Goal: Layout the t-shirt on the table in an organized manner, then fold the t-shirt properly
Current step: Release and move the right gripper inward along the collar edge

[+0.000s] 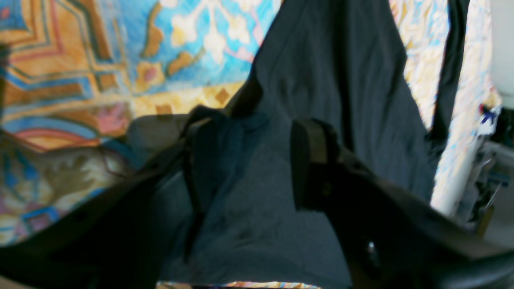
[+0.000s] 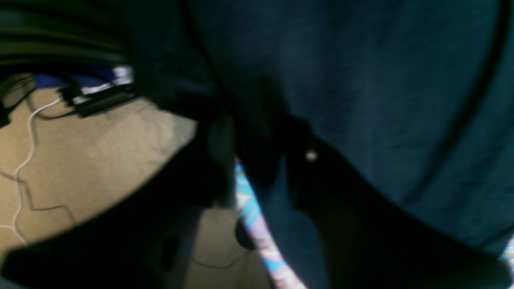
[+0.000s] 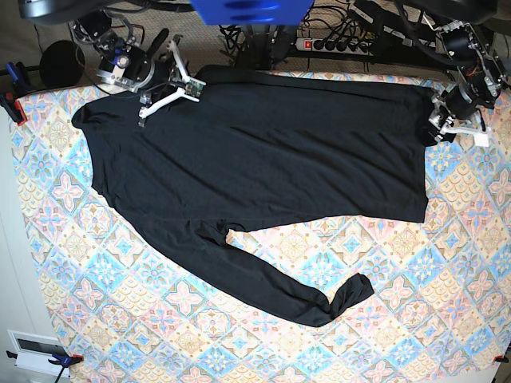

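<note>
Black t-shirt (image 3: 255, 152) lying spread across the far half of the patterned table (image 3: 383, 319).

Left gripper (image 3: 435, 120) is pinching the shirt's edge with wide jaws; right gripper (image 3: 172, 92) is raised above the table, partly closed on the fabric. A power strip (image 3: 339, 42) is lying behind the table.

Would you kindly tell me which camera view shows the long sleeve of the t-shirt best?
The base view: the t-shirt lies spread out, its sleeve running diagonally across the table. Both wrist views show the dark fabric only up close.
</note>
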